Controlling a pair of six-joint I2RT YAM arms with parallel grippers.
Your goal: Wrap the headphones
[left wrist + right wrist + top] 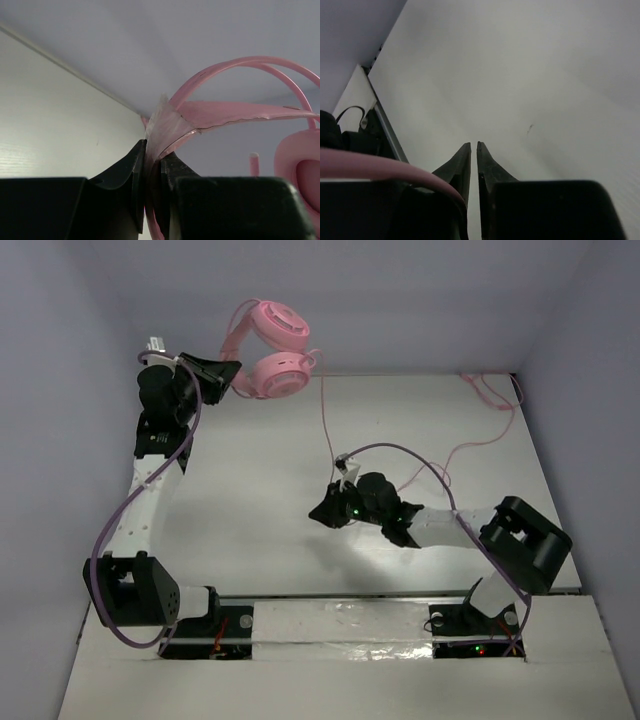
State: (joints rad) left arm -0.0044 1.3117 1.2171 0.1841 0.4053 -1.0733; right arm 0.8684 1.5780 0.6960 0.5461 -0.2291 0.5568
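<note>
The wrapping looks barely begun: the headphones [275, 352] are lifted off the desk [250, 500] at its far left, the left gripper [222, 375] clamped tight on them, but the thin pink cable [324, 415] hangs loose from the lower cup, trails down across the desk toward the right arm and shows again in slack loops near the far right corner, with no turn of it visible around the band or the cups. By that reading the lifting and steadying are done, and gathering the cable and winding it are all left. The right gripper [322, 512] sits low over the middle of the desk, just beside the cable's run, its jaws drawn in to a thin slit. Only the top view gives the cable's whole course and both arms together. The left wrist view alone shows where the grip sits: on the translucent pink strap [220, 114] under the double headband [235, 67], with one padded cup [300, 165] at the right edge. The right wrist view alone shows nothing between that gripper's jaws, only bare desk beyond them
</note>
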